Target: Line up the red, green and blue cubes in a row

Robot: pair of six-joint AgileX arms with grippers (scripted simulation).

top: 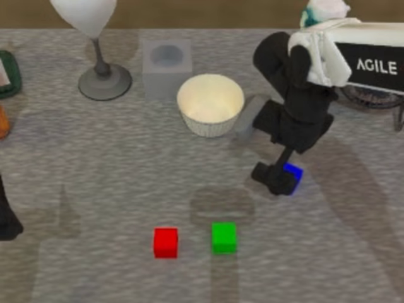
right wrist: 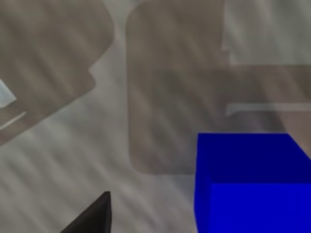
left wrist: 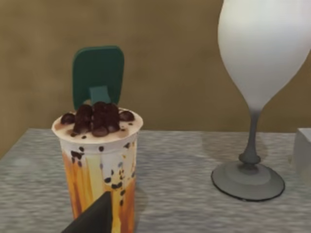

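Note:
The red cube (top: 165, 242) and the green cube (top: 223, 237) sit side by side near the table's front, a small gap between them. Farther back and to the right lies the blue cube (top: 294, 172), partly covered by my right gripper (top: 278, 178), which is low over its left side. In the right wrist view the blue cube (right wrist: 252, 184) fills the corner, and one dark fingertip (right wrist: 99, 213) stands apart from it with bare table between. The gripper is open and holds nothing. My left arm (top: 7, 221) is parked at the table's left edge.
A cream bowl (top: 210, 104) stands behind the cubes, left of the right arm. A translucent grey block (top: 166, 66) and a wine glass (top: 101, 76) stand at the back left. A topped drink cup (left wrist: 99, 160) is at the far left edge.

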